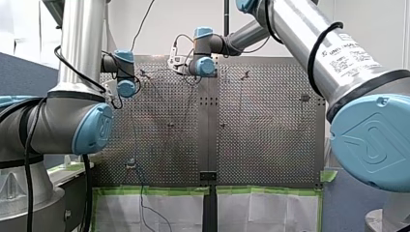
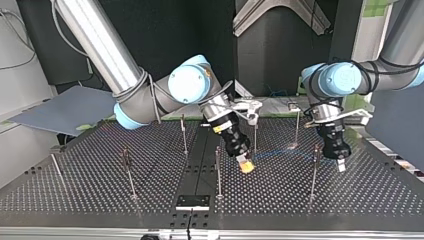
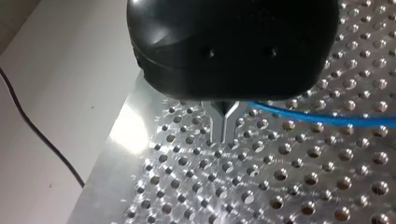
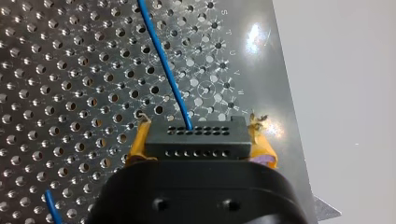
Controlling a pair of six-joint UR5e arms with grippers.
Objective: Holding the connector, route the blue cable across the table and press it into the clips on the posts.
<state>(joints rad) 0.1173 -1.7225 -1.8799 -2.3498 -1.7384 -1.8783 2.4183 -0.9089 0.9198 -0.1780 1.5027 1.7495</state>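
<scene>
Well, the right tool (image 4: pixel 200 134) is clenched on a black rectangular plastic connector (image 4: pixel 198 142) with two rows of small holes in its face. One of its yellow pads (image 4: pixel 138 142) is pressed against each short end. A thin blue cable (image 4: pixel 163 60) comes out of the connector's farther row of holes and runs straight away from it, low over the perforated silver metal surface (image 4: pixel 70 93). A second short stretch of blue cable shows on the surface back beside the tool's black body, away from the connector.

Seen from across the room, the connector hangs low over the surface, tilted rather than level. A thin upright metal post (image 2: pixel 218 172) stands just beside it. From the connector the cable shows as a faint blue line leading toward the left tool (image 2: pixel 341 165), which stands well apart from the connector and points straight down, tips close above the surface. Its narrow metal fingers (image 3: pixel 219 123) are pressed together with nothing between them. The blue cable passes just beside them; whether it touches them I cannot tell. More posts stand scattered farther from the connector.
</scene>
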